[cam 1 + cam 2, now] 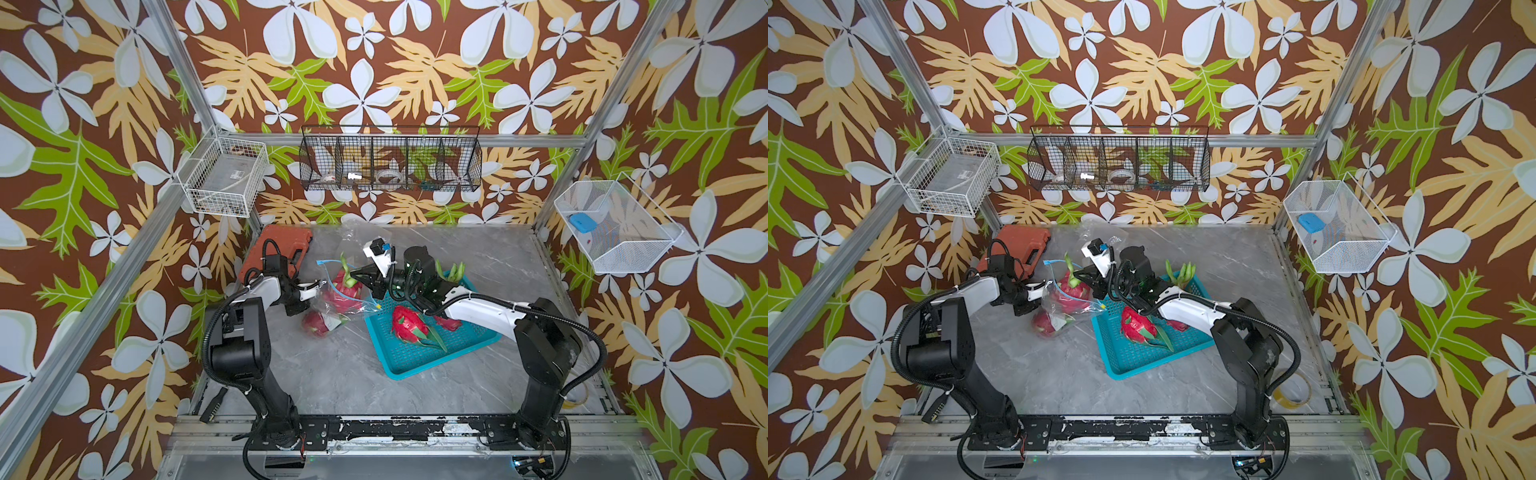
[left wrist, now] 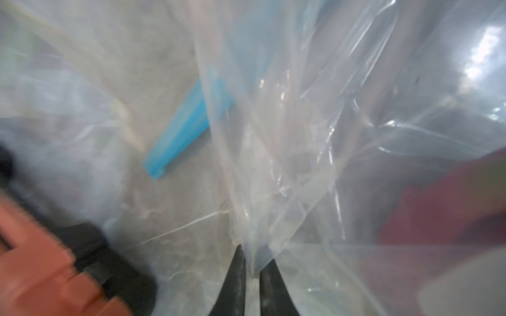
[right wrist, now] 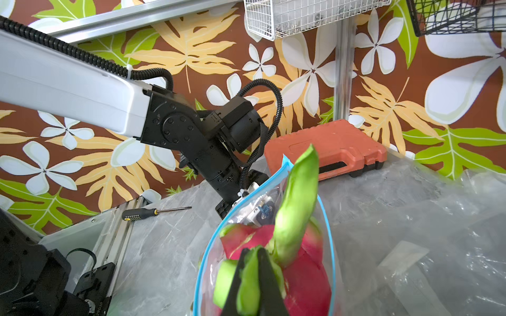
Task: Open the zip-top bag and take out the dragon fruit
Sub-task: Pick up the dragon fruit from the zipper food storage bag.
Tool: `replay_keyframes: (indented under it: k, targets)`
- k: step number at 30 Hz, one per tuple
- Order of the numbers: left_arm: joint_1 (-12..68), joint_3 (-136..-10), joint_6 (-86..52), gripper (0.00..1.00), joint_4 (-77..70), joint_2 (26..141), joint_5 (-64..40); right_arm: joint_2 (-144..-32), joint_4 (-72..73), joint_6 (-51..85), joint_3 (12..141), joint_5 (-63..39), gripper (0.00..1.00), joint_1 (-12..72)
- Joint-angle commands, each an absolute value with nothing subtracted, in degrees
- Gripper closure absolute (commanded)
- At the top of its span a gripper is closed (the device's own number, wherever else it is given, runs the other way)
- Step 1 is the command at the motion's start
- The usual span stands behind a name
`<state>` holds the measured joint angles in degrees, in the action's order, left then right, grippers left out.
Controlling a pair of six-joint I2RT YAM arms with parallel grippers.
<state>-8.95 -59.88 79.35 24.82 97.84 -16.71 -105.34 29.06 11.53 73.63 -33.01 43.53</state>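
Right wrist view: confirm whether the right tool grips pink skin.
No, the right tool pinches a green frond of the dragon fruit.

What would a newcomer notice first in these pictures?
The magenta dragon fruit in the clear zip-top bag mid-table: the right gripper is shut on its green frond, the left gripper pinches the plastic. Beside it, another dragon fruit lies in a teal tray, all against loud floral wallpaper.

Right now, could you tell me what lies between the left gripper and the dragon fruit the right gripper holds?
Clear film of the zip-top bag, shown in the left wrist view.
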Motion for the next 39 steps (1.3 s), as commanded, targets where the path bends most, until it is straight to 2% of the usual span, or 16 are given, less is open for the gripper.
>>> replay_keyframes:
  k: [1, 3, 9, 19, 39]
  targets:
    - [-9.21, -57.38, 79.67, 0.95, 21.46, 93.25, -21.44, -103.99, 30.82, 11.43, 74.32, -33.08, 1.00, 43.83]
    - [-9.15, -55.71, 80.83, 1.00, 21.26, 90.12, -22.38, -103.46, 29.96, 11.00, 75.05, -32.92, 1.00, 44.11]
    - [-9.22, -50.18, 82.53, 1.00, 17.49, 84.75, -20.36, -102.58, 28.99, 12.21, 77.60, -33.79, 1.00, 44.43]
    - [-9.23, -45.19, 82.54, 1.00, 9.22, 86.84, -13.33, -95.24, 28.46, 12.17, 74.55, -33.58, 1.00, 44.73]
    - [-9.22, -42.36, 81.70, 1.00, 4.44, 88.00, -9.63, -78.04, 30.65, 13.62, 63.64, -32.48, 1.00, 40.41]
